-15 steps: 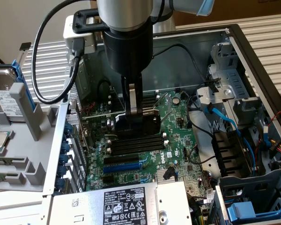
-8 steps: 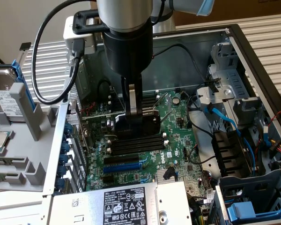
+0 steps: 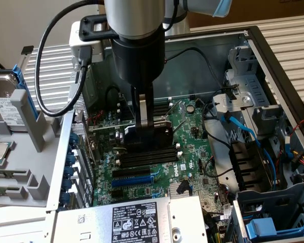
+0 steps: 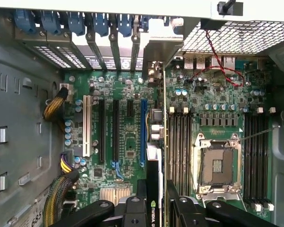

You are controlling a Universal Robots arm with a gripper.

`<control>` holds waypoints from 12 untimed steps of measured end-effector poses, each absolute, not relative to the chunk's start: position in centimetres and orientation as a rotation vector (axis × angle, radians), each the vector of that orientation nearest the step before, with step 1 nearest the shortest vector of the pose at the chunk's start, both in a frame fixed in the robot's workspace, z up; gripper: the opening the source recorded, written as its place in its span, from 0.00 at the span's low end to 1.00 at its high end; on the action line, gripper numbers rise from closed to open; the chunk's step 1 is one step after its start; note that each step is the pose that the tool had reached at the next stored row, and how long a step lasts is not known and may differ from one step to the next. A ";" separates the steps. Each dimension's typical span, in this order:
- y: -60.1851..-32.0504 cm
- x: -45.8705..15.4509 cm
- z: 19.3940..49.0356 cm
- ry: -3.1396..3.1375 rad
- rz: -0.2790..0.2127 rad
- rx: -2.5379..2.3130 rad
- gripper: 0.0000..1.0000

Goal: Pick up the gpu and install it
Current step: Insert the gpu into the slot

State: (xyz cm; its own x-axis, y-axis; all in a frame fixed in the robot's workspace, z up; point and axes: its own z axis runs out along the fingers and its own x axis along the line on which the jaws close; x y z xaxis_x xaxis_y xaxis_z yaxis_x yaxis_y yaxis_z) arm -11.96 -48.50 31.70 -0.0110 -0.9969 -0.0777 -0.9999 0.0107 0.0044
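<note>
The pincer [image 4: 156, 191] is clenched on the gpu [image 4: 154, 161], which stands on edge over the motherboard [image 4: 128, 142], close beside the blue slot [image 4: 143, 127]. I cannot tell whether it is seated. The card looks light and stiff but fragile, best held by its flat faces and clear of the contacts. The open case [image 3: 273, 55] has cables [image 3: 228, 126] mostly at its edges, leaving room around the card.

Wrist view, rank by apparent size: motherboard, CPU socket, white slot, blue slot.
1. motherboard
2. CPU socket
3. white slot and blue slot: these look about alike, so not ranked against each other.
</note>
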 end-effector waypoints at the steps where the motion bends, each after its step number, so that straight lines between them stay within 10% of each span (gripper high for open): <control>1: -48.5 -12.0 31.6 2.196 0.089 -2.172 0.26; 12: -48.9 -12.3 29.9 2.199 0.097 -2.175 0.26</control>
State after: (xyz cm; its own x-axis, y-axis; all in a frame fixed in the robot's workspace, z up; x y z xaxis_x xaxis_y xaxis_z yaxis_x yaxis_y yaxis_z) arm -12.34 -48.88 29.93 -0.0115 -0.9969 -0.0777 -0.9999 0.0107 0.0110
